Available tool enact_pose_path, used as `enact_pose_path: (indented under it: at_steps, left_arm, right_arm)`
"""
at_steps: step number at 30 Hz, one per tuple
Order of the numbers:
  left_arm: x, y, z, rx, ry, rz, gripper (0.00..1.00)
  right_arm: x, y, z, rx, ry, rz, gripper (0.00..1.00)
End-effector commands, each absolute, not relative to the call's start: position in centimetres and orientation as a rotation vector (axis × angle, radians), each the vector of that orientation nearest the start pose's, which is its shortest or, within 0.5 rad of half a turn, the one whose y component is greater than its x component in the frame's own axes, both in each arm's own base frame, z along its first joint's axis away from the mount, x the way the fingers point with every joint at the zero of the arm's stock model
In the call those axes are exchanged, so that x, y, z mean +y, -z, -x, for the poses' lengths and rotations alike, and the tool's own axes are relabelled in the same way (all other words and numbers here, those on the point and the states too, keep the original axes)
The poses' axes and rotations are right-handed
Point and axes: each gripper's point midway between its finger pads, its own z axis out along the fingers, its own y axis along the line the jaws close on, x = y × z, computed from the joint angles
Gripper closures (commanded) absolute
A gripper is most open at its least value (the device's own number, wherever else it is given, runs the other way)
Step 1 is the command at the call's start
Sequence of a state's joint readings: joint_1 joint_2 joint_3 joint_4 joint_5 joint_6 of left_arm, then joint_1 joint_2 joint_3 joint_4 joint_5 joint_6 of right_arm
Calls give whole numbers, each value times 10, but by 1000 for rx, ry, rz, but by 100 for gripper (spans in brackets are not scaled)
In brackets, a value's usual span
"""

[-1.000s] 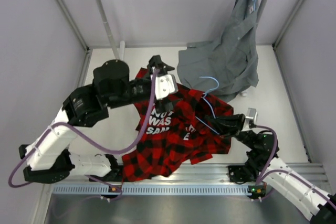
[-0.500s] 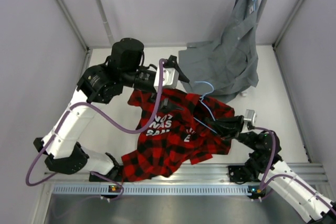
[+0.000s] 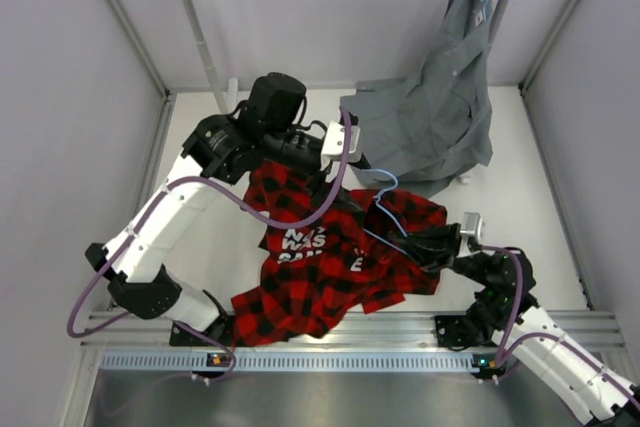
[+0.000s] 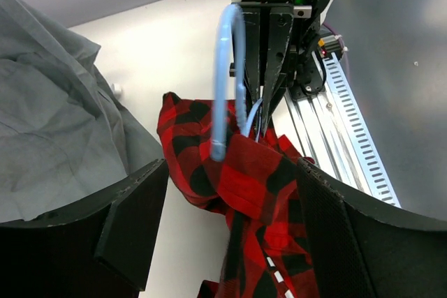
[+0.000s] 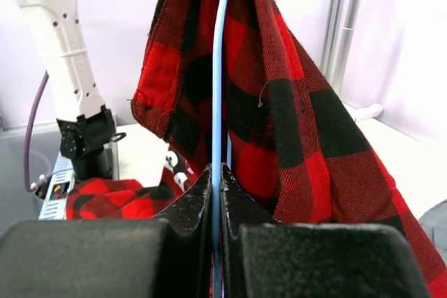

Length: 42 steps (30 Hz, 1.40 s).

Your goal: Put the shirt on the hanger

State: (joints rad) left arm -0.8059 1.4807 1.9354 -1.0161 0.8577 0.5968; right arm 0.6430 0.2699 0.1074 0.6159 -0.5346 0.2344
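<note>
The main risk, as we judge it, lies with the left gripper (image 4: 229,169). Its fingers stand spread wide and hold nothing, just beside the low hem of the grey shirt (image 3: 430,117). The hook of the wire hanger (image 4: 223,82) and a raised fold of the plaid shirt (image 4: 244,172) both sit in the gap ahead of it. If it closed here, it could catch the hook along with the cloth, or knock the thin wire. The grey shirt hangs close enough on its one side that it could be snagged too.

The right gripper (image 5: 216,172) is pressed together on the hanger's light-blue wire, on the side of the plaid shirt toward the right arm's base. A pinch on so thin a wire may let the hanger swivel or slip if the cloth is tugged. The draped part could then slide off.

The plaid shirt is soft red-and-black flannel, bunched and creased. Most of it lies flat on the side of the grey shirt toward the arm bases, touching or overlapping its hem. White lettering faces up. One part is lifted and hangs in folds around the wire; we cannot tell whether the hanger's shoulder is inside the collar.
</note>
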Motion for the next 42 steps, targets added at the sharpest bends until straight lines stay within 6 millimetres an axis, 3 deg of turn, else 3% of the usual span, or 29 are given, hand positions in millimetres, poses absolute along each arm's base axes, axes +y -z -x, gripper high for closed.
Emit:
enact_pose_path:
  at_steps: [1,8,17,28,30,31,32,34,42]
  left_arm:
    - [-333,-398,-147,1191,1095,-1704,23]
    - [-332,-382,-144,1223,1120,-1724,30]
    - [-333,-372,-147,1265,1123,-1725,51]
    - [-337,-368,-145,1266,1165,-1735,46]
    - [-337,-365,-145,1268,1162,-1740,59]
    - [-337,-363,-146,1278,1162,-1740,69]
    - [-337,-362,-147,1282,1155,-1740,86]
    - [-337,-361,-148,1292,1151,-1739,100]
    - [-334,-365,-153,1274,1083,-1736,100]
  right_arm:
    - [214,-308,-110,855,-1052,764,100]
    - [212,-310,-110,853,-1029,770,100]
    - [211,-312,-105,831,-1026,789,100]
    - [211,-321,-103,818,-1004,812,100]
    - [211,-322,-102,813,-1003,822,100]
    - [211,-324,-102,809,-1001,822,100]
    - [210,-326,-102,803,-996,822,100]
    - [210,-326,-103,809,-988,818,100]
    - [206,-320,-112,846,-962,773,100]
